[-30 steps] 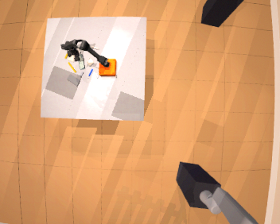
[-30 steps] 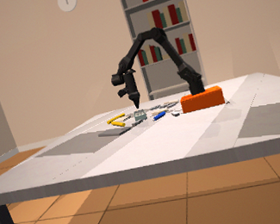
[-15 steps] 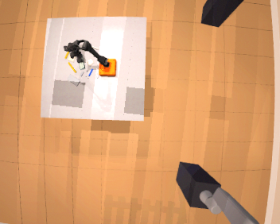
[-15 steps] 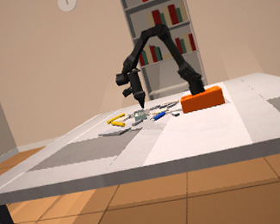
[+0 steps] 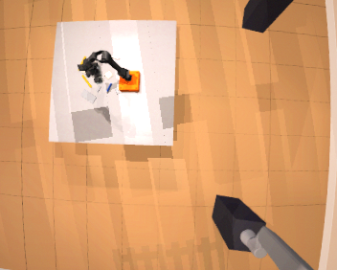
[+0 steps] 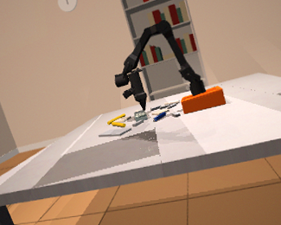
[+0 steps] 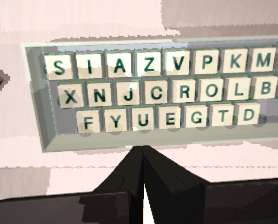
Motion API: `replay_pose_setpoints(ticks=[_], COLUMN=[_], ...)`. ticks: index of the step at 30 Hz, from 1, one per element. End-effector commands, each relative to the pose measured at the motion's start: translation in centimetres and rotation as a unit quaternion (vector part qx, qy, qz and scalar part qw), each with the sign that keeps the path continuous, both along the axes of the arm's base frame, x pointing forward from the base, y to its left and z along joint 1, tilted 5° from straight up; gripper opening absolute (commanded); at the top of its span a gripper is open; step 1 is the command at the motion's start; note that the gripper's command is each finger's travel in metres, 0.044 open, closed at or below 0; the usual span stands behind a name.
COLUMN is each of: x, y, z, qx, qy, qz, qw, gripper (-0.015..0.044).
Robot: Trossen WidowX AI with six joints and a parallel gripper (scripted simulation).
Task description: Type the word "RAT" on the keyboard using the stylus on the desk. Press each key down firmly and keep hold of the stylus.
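The keyboard (image 7: 95, 141) has cream keys in three rows inside a pale green frame, and it also shows small in the exterior view (image 6: 141, 116). The R key (image 7: 184, 92) is in the middle row, the A key (image 7: 119, 64) in the top row and the T key (image 7: 223, 116) in the bottom row. My gripper (image 7: 141, 153) (image 6: 144, 110) is shut, pointing down, with its tips in the wrist view at the keyboard's near edge, below the U key. No stylus shows between the fingers. I cannot pick out the stylus for certain among the small things on the desk.
An orange block (image 5: 136, 82) (image 6: 204, 101) is at the arm's base. A blue object (image 5: 109, 87) (image 6: 160, 116), yellow pieces (image 5: 86, 80) (image 6: 118, 124) and a flat grey pad (image 5: 88, 96) (image 6: 115, 132) lie around the keyboard. A dark thing (image 7: 3, 79) shows left of it.
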State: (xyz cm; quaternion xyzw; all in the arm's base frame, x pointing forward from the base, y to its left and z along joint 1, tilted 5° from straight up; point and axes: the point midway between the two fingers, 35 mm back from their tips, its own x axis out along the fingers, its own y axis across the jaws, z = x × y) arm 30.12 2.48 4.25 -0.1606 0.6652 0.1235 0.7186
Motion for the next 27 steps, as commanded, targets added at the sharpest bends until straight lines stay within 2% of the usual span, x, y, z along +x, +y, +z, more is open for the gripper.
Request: replay_pose_setpoints(ticks=[1, 3, 7, 17, 20, 23, 27], x=[0.0, 0.0, -0.5, -0.3, -0.4, -0.9, -1.9], y=[0.1, 0.2, 0.4, 0.5, 0.6, 1.8, 3.9], z=[0.2, 1.1, 5.9, 5.8, 5.8, 5.2, 4.4], qx=[-0.002, -0.002, -0.002, 0.001, 0.001, -0.002, -0.019], qy=[-0.005, -0.005, -0.005, -0.008, -0.007, 0.006, 0.021], qz=[-0.002, -0.002, -0.002, 0.001, -0.006, -0.093, -0.242], qw=[1.0, 1.0, 1.0, 1.0, 1.0, 0.996, 0.97], gripper=[0.0, 0.0, 0.0, 0.0, 0.0079, 0.015, 0.015])
